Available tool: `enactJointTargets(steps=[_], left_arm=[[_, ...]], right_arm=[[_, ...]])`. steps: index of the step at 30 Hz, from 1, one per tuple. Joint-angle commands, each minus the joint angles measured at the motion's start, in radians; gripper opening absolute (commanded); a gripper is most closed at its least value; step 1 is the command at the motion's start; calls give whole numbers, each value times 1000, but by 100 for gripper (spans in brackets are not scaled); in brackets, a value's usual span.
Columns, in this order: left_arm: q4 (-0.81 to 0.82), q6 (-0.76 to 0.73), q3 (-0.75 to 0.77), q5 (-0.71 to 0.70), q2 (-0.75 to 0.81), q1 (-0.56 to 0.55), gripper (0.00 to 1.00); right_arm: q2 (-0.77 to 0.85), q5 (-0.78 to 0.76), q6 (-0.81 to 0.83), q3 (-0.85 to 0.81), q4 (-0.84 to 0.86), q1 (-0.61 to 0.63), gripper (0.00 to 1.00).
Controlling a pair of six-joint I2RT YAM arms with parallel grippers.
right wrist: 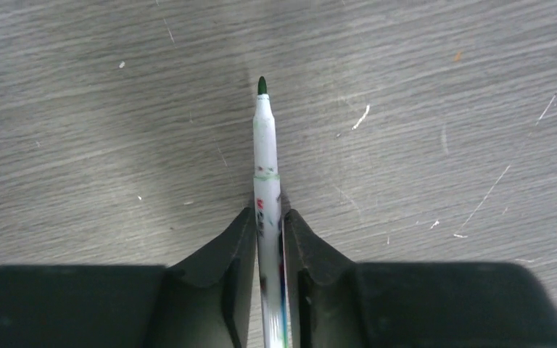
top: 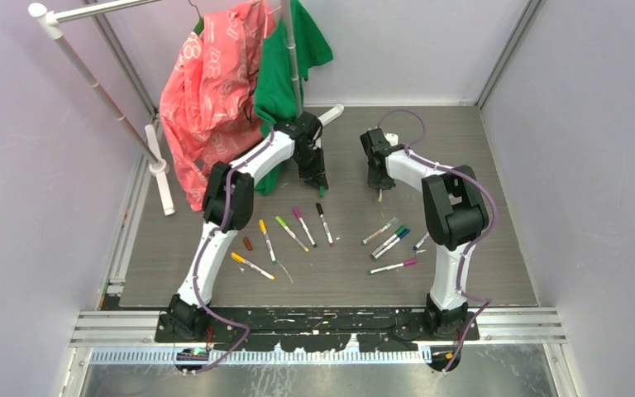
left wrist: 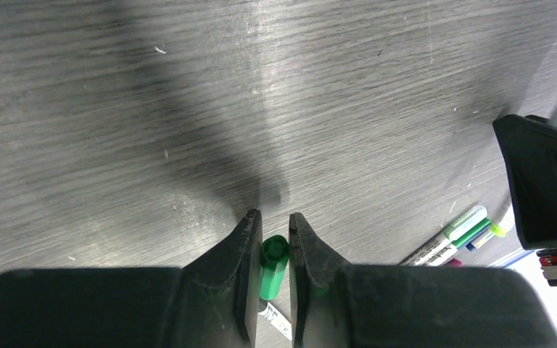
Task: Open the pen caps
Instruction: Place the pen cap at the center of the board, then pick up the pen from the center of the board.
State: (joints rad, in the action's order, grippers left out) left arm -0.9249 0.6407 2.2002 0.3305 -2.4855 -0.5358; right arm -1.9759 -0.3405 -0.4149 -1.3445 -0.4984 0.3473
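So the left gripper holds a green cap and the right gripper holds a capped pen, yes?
Not quite. The left gripper does hold a green cap, but the pen in the right gripper is uncapped: the right wrist view shows its bare green tip.

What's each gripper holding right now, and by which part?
Left gripper pinches the green cap by its sides. Right gripper clamps the uncapped green-tipped pen around its barrel, tip free.
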Motion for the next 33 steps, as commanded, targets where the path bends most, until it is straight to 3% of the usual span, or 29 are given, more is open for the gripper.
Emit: enactJointTargets(steps=[1, 4, 14, 23, 27, 33], left_arm=[[-18, -16, 56, 1, -24, -8, 21], [-14, -3, 74, 11, -36, -10, 25], [22, 33, 99, -11, -13, -6, 29], [60, 87, 88, -54, 89, 11, 32], [112, 122, -25, -94, 199, 25, 33], [192, 143, -327, -115, 411, 56, 38]], right_arm=[[-28, -22, 13, -40, 1, -2, 31], [-40, -13, 12, -49, -5, -3, 36], [2, -41, 27, -85, -40, -2, 42], [92, -78, 59, -143, -119, 20, 47], [147, -60, 75, -146, -147, 54, 49], [222, 83, 78, -91, -163, 139, 53]])
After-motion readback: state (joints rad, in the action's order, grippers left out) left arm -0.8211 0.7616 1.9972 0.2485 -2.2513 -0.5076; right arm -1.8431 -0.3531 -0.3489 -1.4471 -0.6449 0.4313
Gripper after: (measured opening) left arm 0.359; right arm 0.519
